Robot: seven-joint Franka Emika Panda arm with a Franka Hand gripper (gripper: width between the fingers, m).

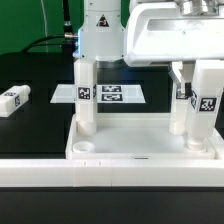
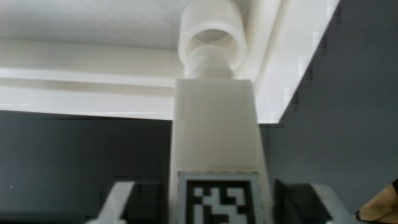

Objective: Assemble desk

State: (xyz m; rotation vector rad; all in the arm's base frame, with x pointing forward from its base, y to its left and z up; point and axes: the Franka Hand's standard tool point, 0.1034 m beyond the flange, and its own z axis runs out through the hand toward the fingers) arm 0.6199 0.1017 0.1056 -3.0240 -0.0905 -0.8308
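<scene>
1 leg [image 1: 198, 118] upright in tabletop [image 1: 140, 151] cnr w/ end effector [image 2: 215, 203] clamped on it.

We find both views coarse and soft. In the exterior view bright, even light bleaches the white tabletop [image 1: 140, 142], with faint shadows inside its rim. In the wrist view the leg [image 2: 221, 130] is blurred and its tag [image 2: 221, 205] smeared

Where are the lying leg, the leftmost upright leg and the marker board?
Lying white square plastic leg [image 1: 13, 100]: exterior view, its tagged middle.
Leftmost upright white square plastic leg [image 1: 86, 95]: exterior view, its tag.
Thin flat white marker board [image 1: 120, 94]: exterior view, a printed tag.
</scene>
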